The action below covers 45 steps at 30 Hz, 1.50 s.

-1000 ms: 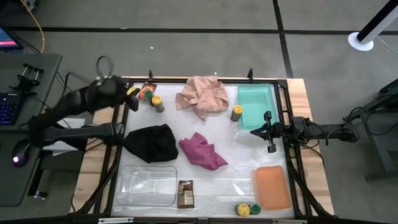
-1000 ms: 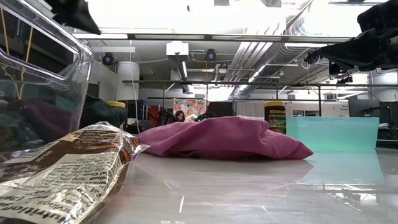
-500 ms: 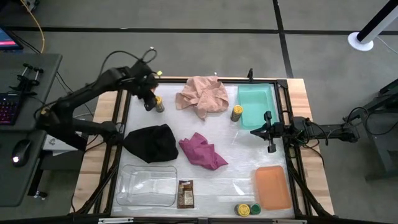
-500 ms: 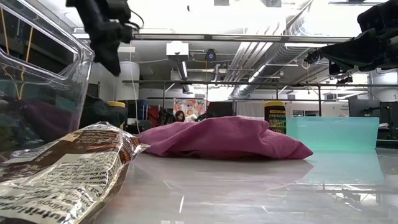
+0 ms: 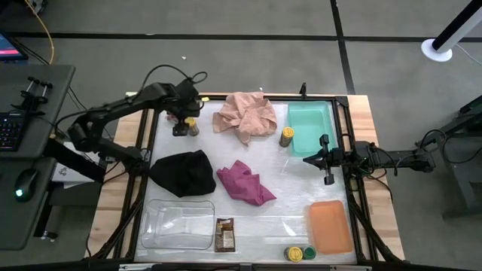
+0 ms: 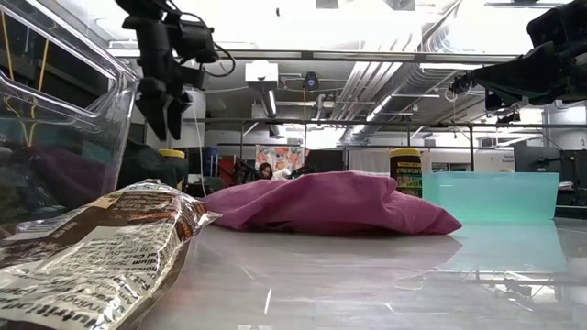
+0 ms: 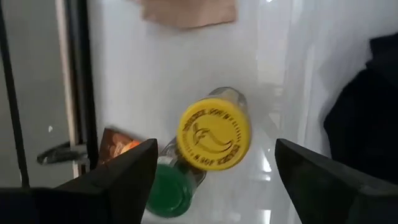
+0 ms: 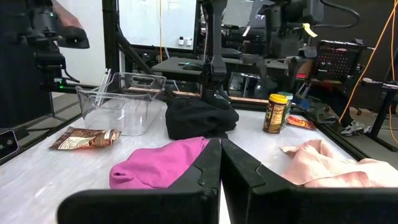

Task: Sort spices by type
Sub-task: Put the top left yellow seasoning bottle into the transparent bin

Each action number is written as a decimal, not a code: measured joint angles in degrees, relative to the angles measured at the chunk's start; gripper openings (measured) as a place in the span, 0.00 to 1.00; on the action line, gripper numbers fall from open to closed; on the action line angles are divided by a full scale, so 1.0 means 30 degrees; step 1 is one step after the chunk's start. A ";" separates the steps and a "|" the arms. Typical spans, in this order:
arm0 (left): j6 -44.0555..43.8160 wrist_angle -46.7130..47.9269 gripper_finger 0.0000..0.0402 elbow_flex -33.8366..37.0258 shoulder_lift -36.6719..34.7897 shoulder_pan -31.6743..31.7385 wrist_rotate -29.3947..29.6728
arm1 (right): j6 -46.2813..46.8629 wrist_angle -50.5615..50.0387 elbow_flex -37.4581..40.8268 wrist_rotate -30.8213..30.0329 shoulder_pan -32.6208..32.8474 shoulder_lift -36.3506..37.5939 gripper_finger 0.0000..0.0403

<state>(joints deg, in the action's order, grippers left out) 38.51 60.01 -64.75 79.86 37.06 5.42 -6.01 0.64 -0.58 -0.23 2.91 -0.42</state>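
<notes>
The left gripper [image 5: 181, 124] hangs over the far left corner of the table [image 5: 294, 218], fingers spread wide and holding nothing; directly beneath it a yellow-lidded jar [image 7: 214, 132] stands touching a green-lidded jar [image 7: 168, 188], with the orange-red packet [image 7: 115, 142] just beside them by the table's edge rail; the right gripper [image 5: 327, 178] waits at the right edge of the table, fingers pressed together and empty; a 2nd yellow-lidded jar [image 5: 287, 136] stands against the teal tray [image 5: 309, 126]; 1 yellow-lidded and 1 green-lidded jar [image 5: 300, 254] sit together at the near edge beside the orange tray [image 5: 330, 226]; the dark brown packet [image 5: 224, 234] lies just beside the clear tray [image 5: 178, 223].
</notes>
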 joint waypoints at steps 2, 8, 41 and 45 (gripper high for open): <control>0.0624 -0.0012 0.77 0.0000 0.0152 -0.0045 -0.0189 | -0.0003 0.0004 0.0000 0.0000 -0.0003 -0.0001 0.00; 0.1888 -0.0097 0.77 0.0000 0.0684 0.0210 -0.0714 | -0.0003 0.0000 0.0000 0.0000 0.0004 -0.0001 0.00; 0.1222 -0.0574 0.47 -0.0535 0.3558 0.0490 -0.1265 | 0.0003 0.0000 0.0000 0.0002 0.0001 -0.0001 0.00; -0.0587 -0.0694 0.47 -0.2787 0.2495 -0.0319 -0.2745 | 0.0004 0.0000 0.0000 0.0000 0.0004 -0.0001 0.00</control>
<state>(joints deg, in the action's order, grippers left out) 36.75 57.92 -73.11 87.34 36.11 -2.81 -6.00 0.65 -0.58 -0.23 2.92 -0.43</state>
